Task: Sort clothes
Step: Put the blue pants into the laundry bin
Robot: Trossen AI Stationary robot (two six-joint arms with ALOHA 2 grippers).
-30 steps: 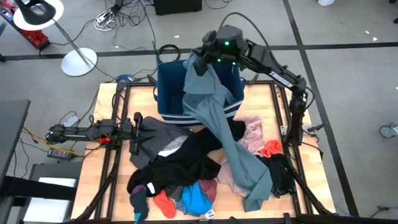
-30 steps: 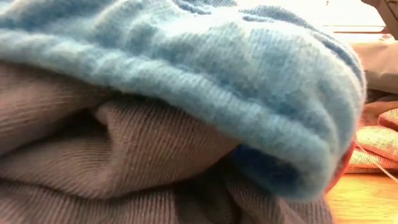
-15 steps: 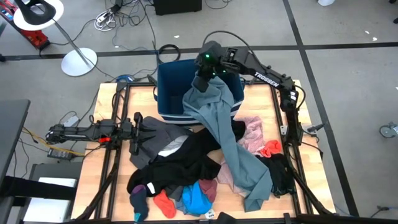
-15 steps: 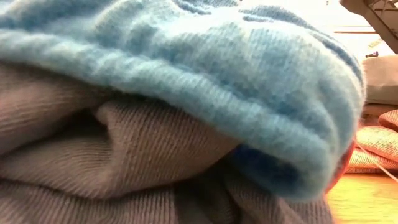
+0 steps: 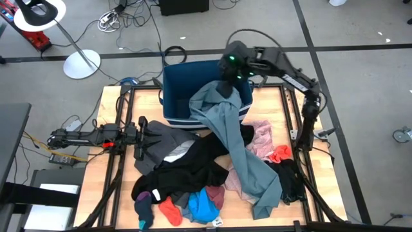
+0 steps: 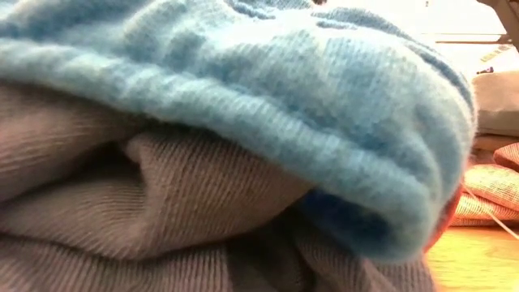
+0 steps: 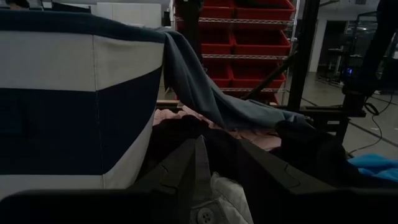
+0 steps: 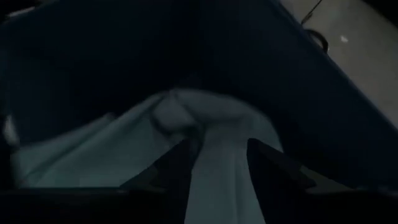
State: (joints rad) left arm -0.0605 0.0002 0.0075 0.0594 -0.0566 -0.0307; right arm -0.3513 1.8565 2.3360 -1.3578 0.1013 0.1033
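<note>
Clothes (image 5: 193,169) heaped across the table (image 5: 109,180), one long grey-teal garment (image 5: 222,122) trailing from the pile up over the front rim of the blue bin (image 5: 177,84), its top end bunched inside. Right gripper (image 5: 225,85) above the bin, fingers parted with the bunched garment top between them; contact cannot be made out. Left gripper (image 5: 143,137) well above the table at the pile's left edge, fingers partly open over dark cloth, holding nothing.

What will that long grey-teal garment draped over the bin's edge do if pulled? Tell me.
Probably floppy: the grey-teal garment folds over the blue bin rim and trails onto the clothes pile. It may slide back out, since most of it hangs outside. It could drag neighbouring clothes.
</note>
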